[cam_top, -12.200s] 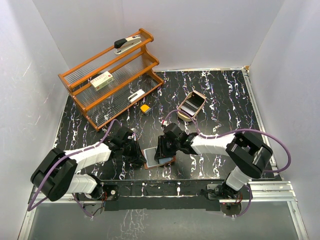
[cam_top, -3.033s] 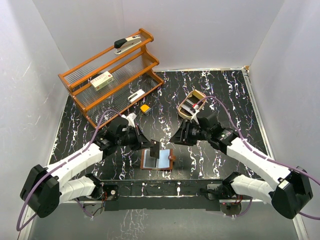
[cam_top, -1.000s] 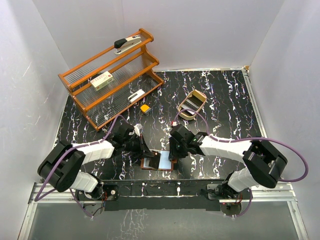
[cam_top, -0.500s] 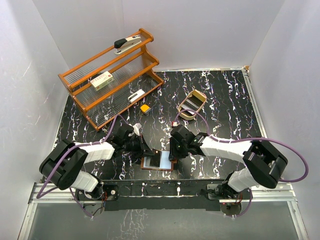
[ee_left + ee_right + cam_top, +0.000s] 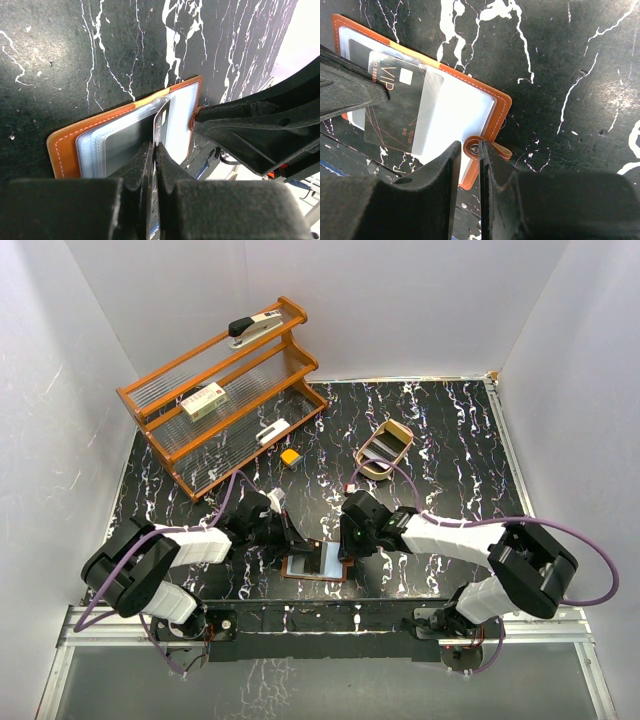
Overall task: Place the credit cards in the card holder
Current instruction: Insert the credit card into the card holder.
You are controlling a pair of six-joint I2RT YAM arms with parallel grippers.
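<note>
At 6 o'clock the left hand (image 5: 154, 165) has its two dark fingers (image 5: 137, 167) pressed together on a credit card (image 5: 160, 120) held edge-on. The card's far end dips among the clear sleeves (image 5: 115, 145) of the open card holder (image 5: 62, 150), which lies flat on the black marbled bench (image 5: 75, 50). From 3 o'clock the right hand (image 5: 200, 121) juts in, its tips closed on the holder's closing tab (image 5: 192, 116).

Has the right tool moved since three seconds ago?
Yes. The right tool moved away from the tan oval wooden tray, toward the arm bases, to the reddish-brown leather card holder.
</note>
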